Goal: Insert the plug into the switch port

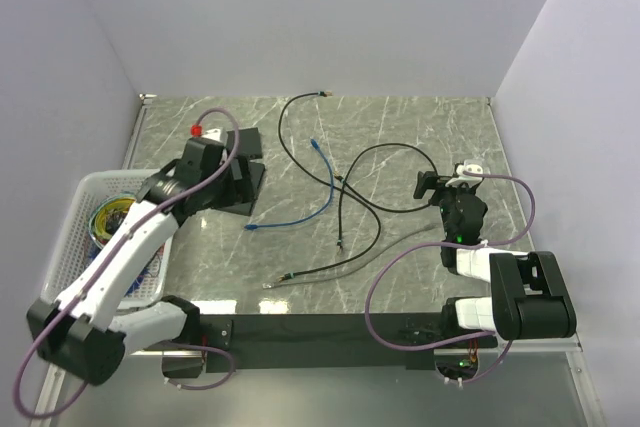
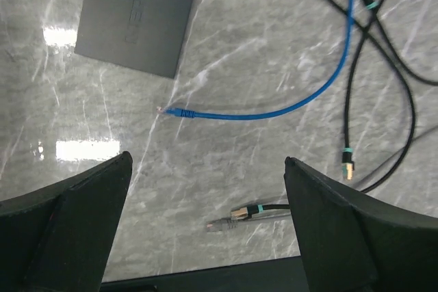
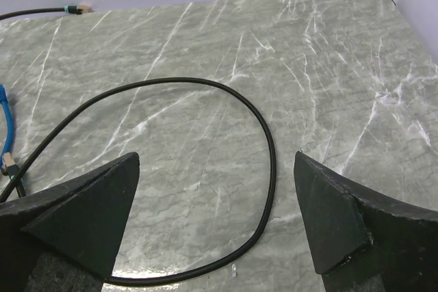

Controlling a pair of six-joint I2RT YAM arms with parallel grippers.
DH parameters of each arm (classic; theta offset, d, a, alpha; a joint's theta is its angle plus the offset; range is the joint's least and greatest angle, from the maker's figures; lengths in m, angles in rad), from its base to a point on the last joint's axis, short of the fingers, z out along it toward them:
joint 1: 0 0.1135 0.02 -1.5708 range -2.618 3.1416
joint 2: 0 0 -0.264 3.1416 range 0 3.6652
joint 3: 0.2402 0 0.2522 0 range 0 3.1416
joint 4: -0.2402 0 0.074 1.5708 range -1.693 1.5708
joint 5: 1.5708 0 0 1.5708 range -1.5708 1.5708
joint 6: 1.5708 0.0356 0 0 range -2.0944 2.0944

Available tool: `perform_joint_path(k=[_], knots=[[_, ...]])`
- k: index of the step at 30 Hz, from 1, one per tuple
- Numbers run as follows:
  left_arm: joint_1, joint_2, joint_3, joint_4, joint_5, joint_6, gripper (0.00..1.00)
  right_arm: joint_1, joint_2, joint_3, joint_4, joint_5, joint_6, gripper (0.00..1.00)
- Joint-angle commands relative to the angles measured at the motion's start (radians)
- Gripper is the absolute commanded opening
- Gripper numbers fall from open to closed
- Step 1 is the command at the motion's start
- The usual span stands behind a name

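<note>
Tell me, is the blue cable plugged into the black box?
Out. The blue cable's plug lies loose on the table, apart from the black box.

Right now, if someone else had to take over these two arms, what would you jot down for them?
Left gripper: open, empty, above the table near the switch.
Right gripper: open, empty, over a black cable loop.
Blue cable lies loose, its plug close to the switch, not touching.
Done: nothing held yet.
Left: grasp a plug, push it into a switch port.
</note>
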Motion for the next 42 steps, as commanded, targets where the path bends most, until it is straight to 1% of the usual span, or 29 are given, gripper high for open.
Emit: perform_joint_path(k=[1, 3, 6, 7, 9, 10, 12, 13, 17, 20, 23, 25, 27, 31, 34, 42], knots=[[-0.001, -0.098, -0.029, 0.068, -0.009, 0.022, 0.99, 0.006, -0.001, 0.009, 0.036, -0.003, -0.004, 1.0], [-0.001, -0.136, -0.048, 0.06, -0.042, 0.027, 0.99, 0.006, -0.003, 0.009, 0.036, -0.003, -0.004, 1.0], [-0.001, -0.214, -0.132, 0.105, -0.061, 0.013, 0.99, 0.007, -0.003, 0.009, 0.036, -0.003, -0.003, 1.0], [-0.001, -0.244, -0.197, 0.128, -0.065, -0.017, 0.99, 0.006, -0.003, 0.009, 0.035, -0.003, -0.003, 1.0], [-0.001, -0.305, -0.23, 0.137, -0.114, -0.103, 0.99, 0.007, -0.003, 0.009, 0.033, -0.003, -0.001, 1.0], [-0.001, -0.323, -0.268, 0.169, -0.089, -0.091, 0.99, 0.006, -0.003, 0.009, 0.035, -0.003, -0.003, 1.0], [-0.001, -0.373, -0.295, 0.218, -0.073, -0.079, 0.99, 0.006, -0.001, 0.009, 0.036, -0.003, -0.001, 1.0], [-0.001, -0.398, -0.305, 0.22, -0.107, -0.085, 0.99, 0.007, -0.001, 0.01, 0.033, -0.003, -0.003, 1.0], [-0.004, -0.426, -0.27, 0.099, -0.22, -0.191, 0.99, 0.007, -0.003, 0.009, 0.036, -0.003, -0.003, 1.0], [-0.039, -0.495, -0.284, 0.106, -0.226, -0.199, 0.99, 0.006, -0.001, 0.009, 0.035, -0.001, -0.003, 1.0], [-0.045, -0.578, -0.29, 0.119, -0.256, -0.197, 0.99, 0.006, -0.001, 0.009, 0.035, -0.003, -0.001, 1.0], [-0.045, -0.621, -0.311, 0.157, -0.254, -0.188, 0.99, 0.007, -0.001, 0.009, 0.035, -0.003, -0.001, 1.0], [-0.045, -0.618, -0.308, 0.158, -0.239, -0.177, 0.99, 0.007, -0.001, 0.009, 0.036, -0.003, -0.001, 1.0], [-0.045, -0.545, -0.302, 0.16, -0.199, -0.165, 0.99, 0.006, -0.003, 0.009, 0.035, -0.003, -0.003, 1.0], [-0.045, -0.506, -0.293, 0.151, -0.197, -0.162, 0.99, 0.006, -0.001, 0.009, 0.036, -0.003, -0.003, 1.0], [-0.045, -0.531, -0.31, 0.188, -0.156, -0.14, 0.99, 0.006, -0.001, 0.009, 0.035, -0.003, -0.003, 1.0]])
